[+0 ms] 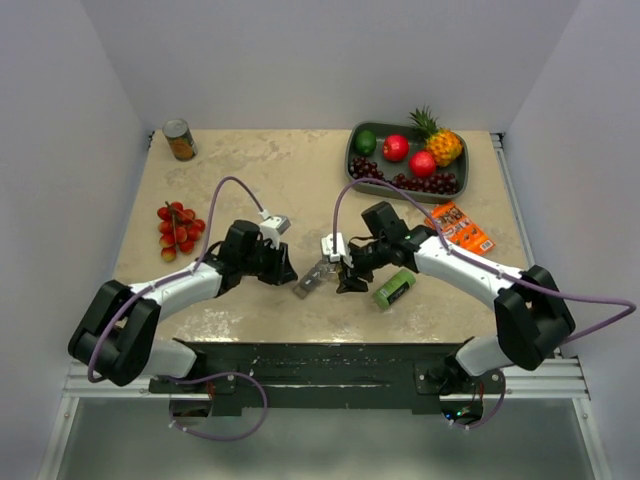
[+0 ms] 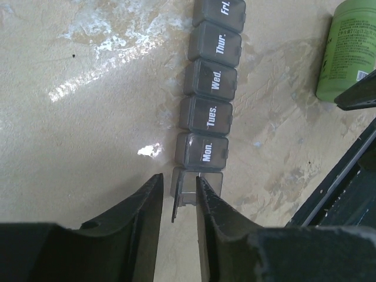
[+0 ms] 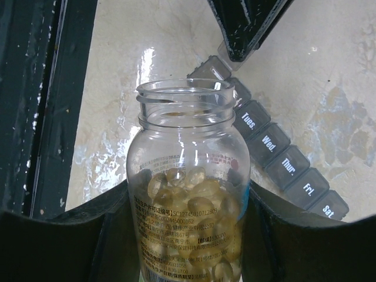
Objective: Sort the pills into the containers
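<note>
Grey, smoky plastic makes up the organiser (image 2: 208,114), a row of day-marked cells lying on the table (image 2: 88,117) between the two arms. Its end cell (image 2: 205,179), next to Mon, stands open, with the lid (image 2: 175,197) up on edge; every other cell in view is shut. The left gripper (image 2: 178,178) sits at that end, jaws narrowly apart, the lid in the gap and seemingly not pinched. The right gripper (image 3: 187,188) is clamped on a clear, uncapped bottle (image 3: 185,123), held just beside the organiser's Mon end. The pills (image 3: 194,205), amber and glossy, lie in the bottle's lower half; none shows in any cell. The step in hand looks like readying the first cell for filling. Next, the bottle mouth must come over the open cell and tip gently, since a fast pour would likely spill many pills
</note>
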### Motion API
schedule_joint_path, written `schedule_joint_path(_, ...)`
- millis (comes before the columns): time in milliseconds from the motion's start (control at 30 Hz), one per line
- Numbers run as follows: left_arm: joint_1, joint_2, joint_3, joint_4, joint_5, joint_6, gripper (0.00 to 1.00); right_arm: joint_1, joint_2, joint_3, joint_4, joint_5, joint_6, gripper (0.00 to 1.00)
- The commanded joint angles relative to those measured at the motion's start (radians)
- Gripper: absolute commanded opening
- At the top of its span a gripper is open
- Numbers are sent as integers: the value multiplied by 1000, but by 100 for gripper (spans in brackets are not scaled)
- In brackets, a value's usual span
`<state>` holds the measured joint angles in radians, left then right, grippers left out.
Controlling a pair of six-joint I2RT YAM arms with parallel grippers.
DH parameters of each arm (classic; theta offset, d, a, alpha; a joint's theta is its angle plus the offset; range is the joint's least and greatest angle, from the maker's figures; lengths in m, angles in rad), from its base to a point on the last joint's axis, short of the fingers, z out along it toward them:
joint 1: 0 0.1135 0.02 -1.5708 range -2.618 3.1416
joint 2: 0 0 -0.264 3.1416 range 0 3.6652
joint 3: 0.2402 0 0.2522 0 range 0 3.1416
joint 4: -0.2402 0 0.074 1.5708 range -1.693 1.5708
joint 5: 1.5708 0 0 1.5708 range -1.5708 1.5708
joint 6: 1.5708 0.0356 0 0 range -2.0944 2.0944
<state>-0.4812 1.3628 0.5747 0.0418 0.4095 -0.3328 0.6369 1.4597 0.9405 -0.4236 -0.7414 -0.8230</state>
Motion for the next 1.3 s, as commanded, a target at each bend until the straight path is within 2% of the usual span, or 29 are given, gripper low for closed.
schedule_joint_path(0,-8,-45,19,-10,-29,26,36,26,5,-2,-7,37,-48,1)
schedule_joint_path(200,-8,-103,54,-81,-72,28,44,63,19,12,-24,100,-71,2)
schedule_joint_path(433,30,-281,157,-216,-230,70,70,129,47,86,-95,214,-94,2)
schedule_joint_path(567,95,-379,235,-299,-287,158,76,161,96,161,-154,243,-91,2)
schedule_joint_path(667,104,-456,241,-342,-475,254,81,190,145,216,-197,277,-77,2)
schedule_joint_path(733,104,-490,197,-339,-549,268,86,205,180,250,-216,290,-67,2)
schedule_joint_path(900,104,-608,44,-267,-617,255,87,221,238,280,-248,313,-54,2)
schedule_joint_path(1267,104,-599,65,-277,-626,267,88,221,298,310,-271,315,-36,2)
